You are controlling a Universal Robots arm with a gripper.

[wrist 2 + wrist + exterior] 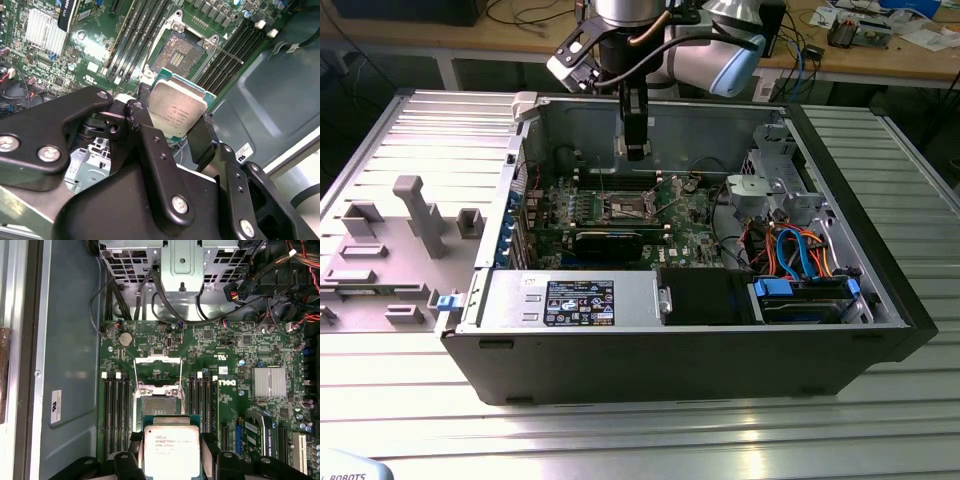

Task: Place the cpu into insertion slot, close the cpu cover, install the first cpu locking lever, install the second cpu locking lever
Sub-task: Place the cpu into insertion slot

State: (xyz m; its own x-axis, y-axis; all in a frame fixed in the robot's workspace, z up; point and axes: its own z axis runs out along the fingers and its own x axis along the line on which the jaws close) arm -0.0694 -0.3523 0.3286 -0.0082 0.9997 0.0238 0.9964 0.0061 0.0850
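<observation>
- cpu [177, 112]: flat square chip, matt silver-grey metal top on a green edge; pinched by two opposite edges, held clear of the board, near the slot.
- insertion slot [159, 403]: dark square recess with a silvery rim in the green motherboard [235, 405]; bare.
- cpu cover [159, 360]: thin silvery frame, swung open.
- tool [172, 125]: black angular fingers [145, 120] pressed onto the cpu.
- arm [710, 55]: drops from above into the open black computer case [720, 360], tool [635, 150] pointing straight down.
</observation>
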